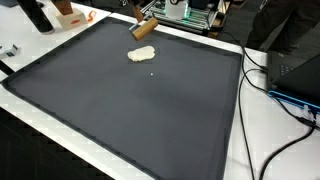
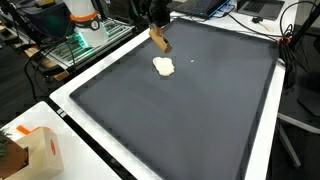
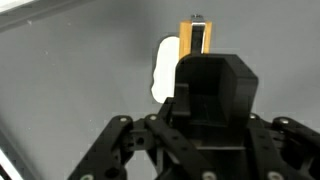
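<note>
In the second exterior view my gripper (image 1: 140,20) (image 2: 157,27) hangs over the far edge of a large black mat (image 1: 130,110) (image 2: 190,110). It is shut on a tan wooden block (image 1: 144,29) (image 2: 160,41), which tilts down toward the mat. A pale cream lump (image 1: 141,55) (image 2: 163,67) lies on the mat just in front of the block and does not touch it. In the wrist view the block's wooden end (image 3: 196,35) sticks out beyond the black gripper body, with the cream lump (image 3: 163,70) to its left. The fingertips are hidden there.
Cables (image 1: 262,70) and a dark device (image 1: 298,72) lie off the mat's right side. An orange-and-white object (image 1: 68,12) and a green-lit metal frame (image 2: 76,45) sit behind the mat. A cardboard box (image 2: 35,155) stands at a near corner.
</note>
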